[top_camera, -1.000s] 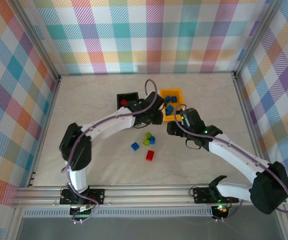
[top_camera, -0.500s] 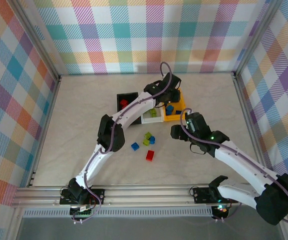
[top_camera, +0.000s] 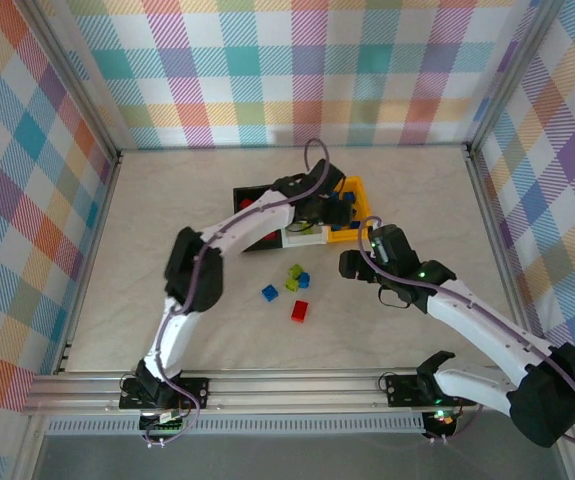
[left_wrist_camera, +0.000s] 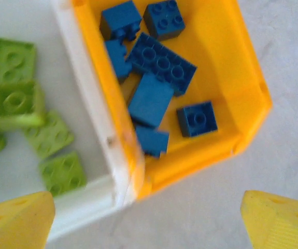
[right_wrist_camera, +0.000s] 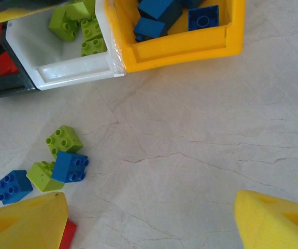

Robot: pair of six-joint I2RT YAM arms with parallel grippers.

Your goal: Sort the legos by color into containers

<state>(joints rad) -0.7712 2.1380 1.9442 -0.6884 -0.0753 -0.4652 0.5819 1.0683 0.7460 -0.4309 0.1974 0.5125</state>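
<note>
While the left fingers (left_wrist_camera: 14, 220) and right fingers (right_wrist_camera: 281, 220) stand spread and empty, five legos (right_wrist_camera: 70, 166) lie loose on the worktop (right_wrist_camera: 200, 135)
The left pair hovers over the orange-yellow bin (left_wrist_camera: 244, 78) of blue bricks (left_wrist_camera: 161, 63), which touches the white bin (left_wrist_camera: 84, 104) of lime bricks (left_wrist_camera: 14, 98); the right pair hangs to the right of the loose pieces

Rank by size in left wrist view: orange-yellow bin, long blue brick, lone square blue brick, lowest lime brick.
orange-yellow bin
long blue brick
lone square blue brick and lowest lime brick: look alike, unranked

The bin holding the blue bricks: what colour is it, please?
The bin is orange-yellow, clearest in the left wrist view.
</note>
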